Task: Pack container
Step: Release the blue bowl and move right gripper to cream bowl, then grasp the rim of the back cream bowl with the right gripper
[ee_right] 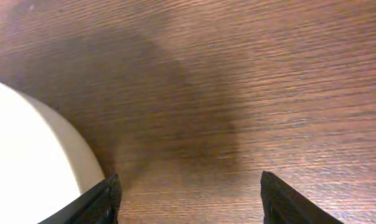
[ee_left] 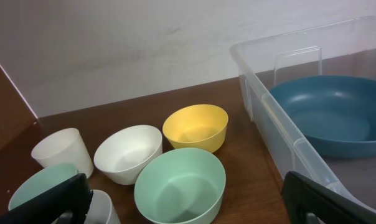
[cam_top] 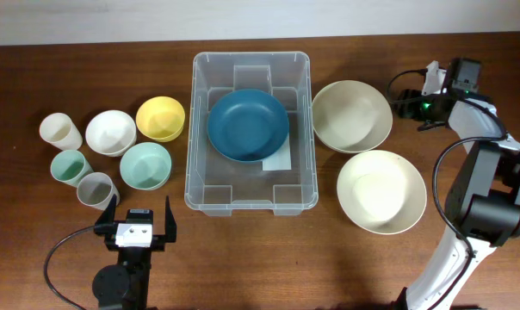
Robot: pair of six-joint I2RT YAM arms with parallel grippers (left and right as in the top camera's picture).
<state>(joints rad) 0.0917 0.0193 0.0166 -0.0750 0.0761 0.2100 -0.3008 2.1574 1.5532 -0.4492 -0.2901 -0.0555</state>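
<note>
The container [cam_top: 251, 129] sits in the middle of the wooden surface [cam_top: 243, 258]. Its long axis runs from the far edge toward the robot and its open top faces up. A dark blue dish [cam_top: 248, 126] lies inside, in the far half. It covers part of a white label [cam_top: 278, 162] at the base, and any print on the label is too small to read.

To the container's left stand a yellow bowl [cam_top: 160, 117], a white bowl [cam_top: 110, 132] and a mint bowl [cam_top: 145, 164]. Further left are a cream cup [cam_top: 60, 131], a green cup [cam_top: 71, 166] and a grey cup [cam_top: 96, 189]. To its right are two larger cream bowls, the far one [cam_top: 352, 114] just beside the container wall and the near one [cam_top: 381, 191] a little apart from it.

The left end effector [cam_top: 140, 215] is at the near edge, close to the grey cup, with its fingers spread apart and nothing between them. In the left wrist view the container's right side is cut off and the cups are only partly in frame.

The right end effector [ee_right: 188, 199] is near the far right of the surface and hard to make out from overhead. In its own wrist view the fingers stand wide apart over bare wood. A cream curve enters at the left edge; I cannot tell which bowl it belongs to.
</note>
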